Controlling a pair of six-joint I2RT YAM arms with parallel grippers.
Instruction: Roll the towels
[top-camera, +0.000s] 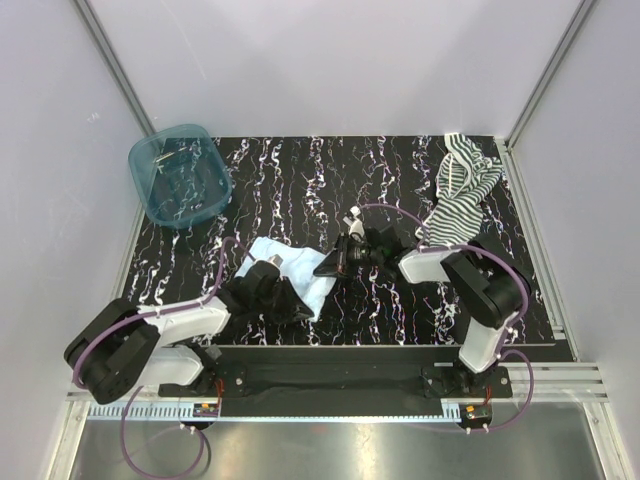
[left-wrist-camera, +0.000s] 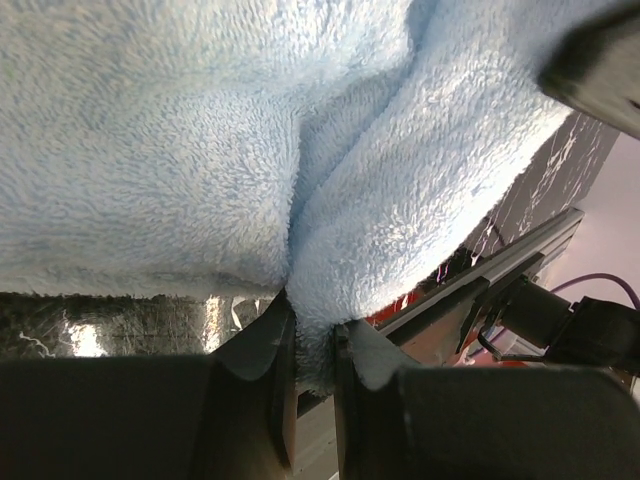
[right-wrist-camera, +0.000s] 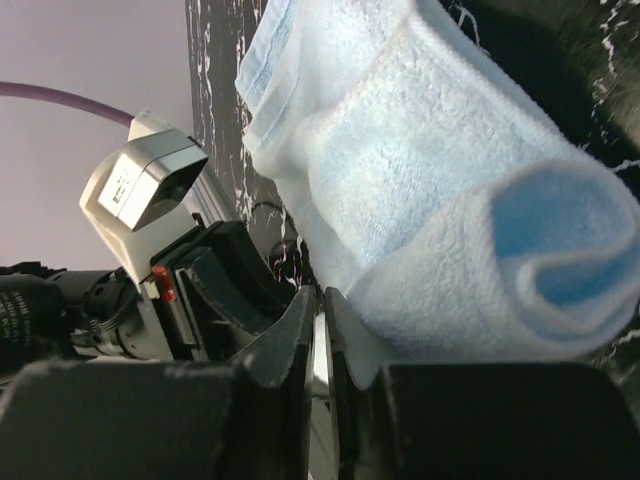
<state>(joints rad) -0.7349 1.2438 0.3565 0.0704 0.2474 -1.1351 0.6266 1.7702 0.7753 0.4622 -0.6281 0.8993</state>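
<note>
Wind blue towel (left-wrist-camera: 150, 150) tight and even, with left gripper (left-wrist-camera: 312, 325) clenched on its edge and right gripper (right-wrist-camera: 320, 310) near-closed beside it, grasp untellable.

— Where is your pale blue towel (top-camera: 290, 268)?
— A fold of its fluffy pile is pinched between your left fingers (left-wrist-camera: 262, 352). Its partly rolled end, spiral showing, lies against your right fingers (right-wrist-camera: 292, 338).
— And your striped towel (top-camera: 458, 198)?
— Dark green-and-white, crumpled in a heap on the surface, well beyond your right fingers.
</note>
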